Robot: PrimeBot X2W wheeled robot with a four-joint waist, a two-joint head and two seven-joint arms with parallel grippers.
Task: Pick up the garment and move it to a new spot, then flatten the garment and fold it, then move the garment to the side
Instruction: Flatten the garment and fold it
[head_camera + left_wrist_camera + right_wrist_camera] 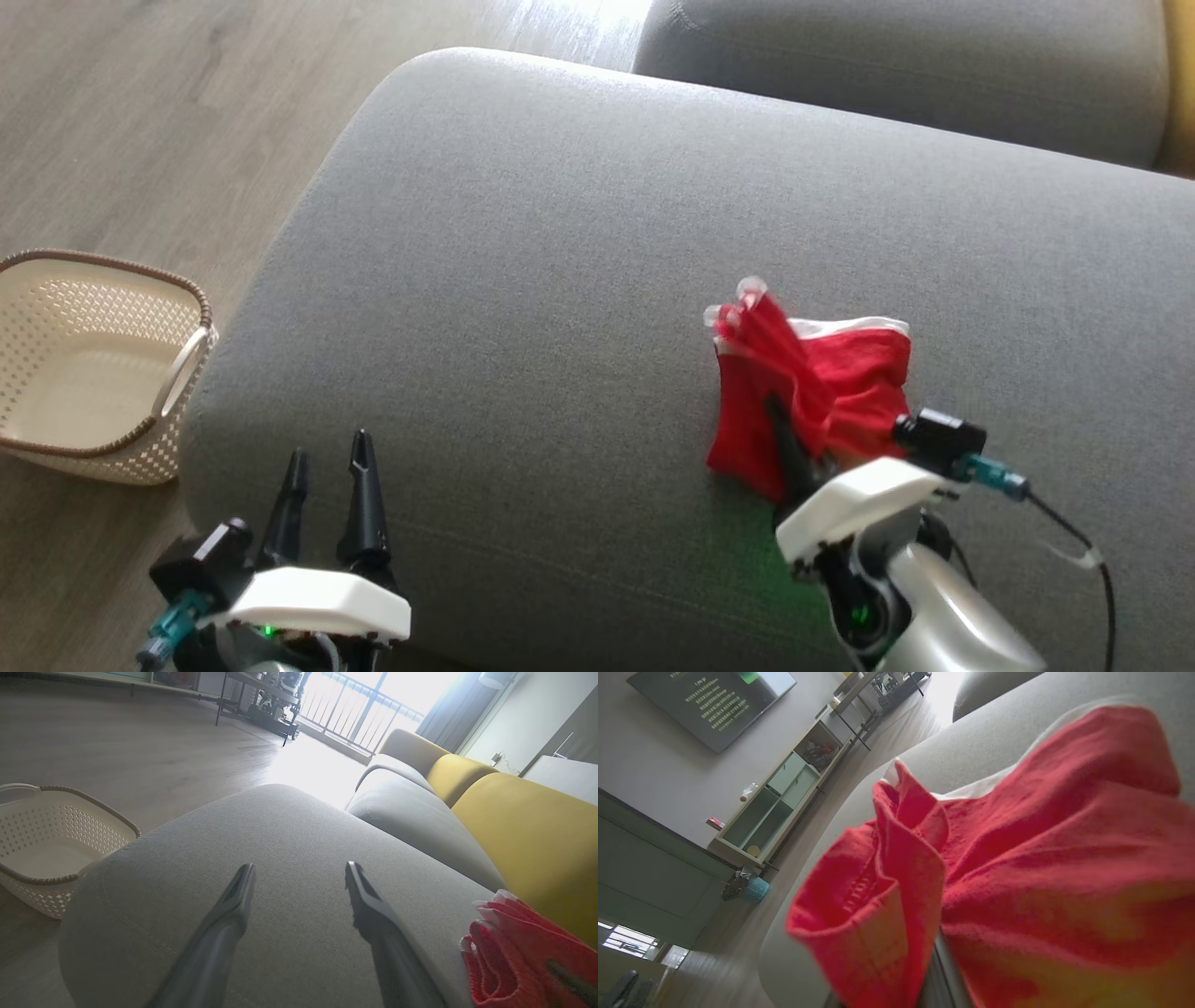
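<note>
Red garment (1017,858) bunched on sofa cushion (560,280), pinched by right pincer (782,429); left pincer (330,446) spread. Suggest lifting fully clear before relocating.

blown-out window glare, soft blur

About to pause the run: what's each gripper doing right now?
Left gripper: open, holding nothing, above the grey cushion.
Right gripper: shut on the red garment.

The right gripper (784,434) pinched the bunched red garment (845,373) on the grey cushion (560,280); the left gripper (329,450) hovered spread near the cream basket (84,317)
</note>
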